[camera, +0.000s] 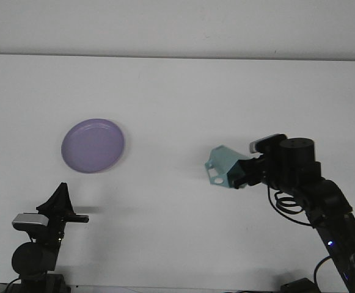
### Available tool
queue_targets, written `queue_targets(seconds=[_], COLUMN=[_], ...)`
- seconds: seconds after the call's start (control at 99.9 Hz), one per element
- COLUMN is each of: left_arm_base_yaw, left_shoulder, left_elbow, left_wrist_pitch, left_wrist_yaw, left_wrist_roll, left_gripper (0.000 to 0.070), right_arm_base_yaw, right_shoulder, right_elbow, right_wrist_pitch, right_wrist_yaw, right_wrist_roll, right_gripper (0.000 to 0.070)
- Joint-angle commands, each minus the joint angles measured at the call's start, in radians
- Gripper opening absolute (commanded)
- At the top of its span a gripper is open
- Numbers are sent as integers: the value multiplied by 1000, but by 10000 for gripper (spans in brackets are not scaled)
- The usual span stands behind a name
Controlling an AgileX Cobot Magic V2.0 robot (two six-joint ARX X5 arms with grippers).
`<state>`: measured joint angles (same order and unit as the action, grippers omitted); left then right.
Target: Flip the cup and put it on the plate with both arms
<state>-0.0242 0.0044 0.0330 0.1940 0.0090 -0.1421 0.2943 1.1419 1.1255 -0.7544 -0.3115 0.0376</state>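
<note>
My right gripper (pixel 241 173) has its fingers clamped on the pale teal cup (pixel 222 166), which sticks out to the left of them, lifted above the white table (pixel 177 91) and tipped on its side. The cup is a smooth, matte, faceted piece with angular walls, and its flat handle, pierced by small holes, hangs at the lower left edge. It sits right of the table's middle, well apart from the plate (pixel 93 145). That plate is a round, shallow, lilac dish with a soft sheen, lying flat on the left half of the table. My right arm rises from the lower right corner, bends at the elbow and points its wrist leftward, slanting down. My left gripper (pixel 59 202) rests low at the near left edge, pointing roughly level, below the plate; I cannot tell how its fingers stand.
</note>
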Motion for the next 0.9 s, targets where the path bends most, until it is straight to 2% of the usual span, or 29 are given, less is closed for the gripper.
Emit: queue_targets(seconds=[0.0, 0.21, 0.45, 0.891], left_arm_base_yaw=[0, 0, 0, 0], left_shoulder=[-1, -1, -1, -1], left_elbow=[-18, -18, -18, -18], left_wrist_pitch=[9, 9, 9, 9], left_wrist_yaw=[-2, -2, -2, -2], left_wrist_roll=[-3, -7, -7, -9], left_gripper=[16, 16, 16, 16], right_arm_base_yaw=[77, 274, 359, 374], right_shoulder=[51, 239, 462, 617], right_elbow=[56, 186, 290, 294], right_wrist_pitch=[-66, -281, -406, -464], right_wrist_yaw=[6, 111, 164, 174], right_wrist_roll=[-15, -61, -95, -125], right_gripper=[2, 2, 2, 2])
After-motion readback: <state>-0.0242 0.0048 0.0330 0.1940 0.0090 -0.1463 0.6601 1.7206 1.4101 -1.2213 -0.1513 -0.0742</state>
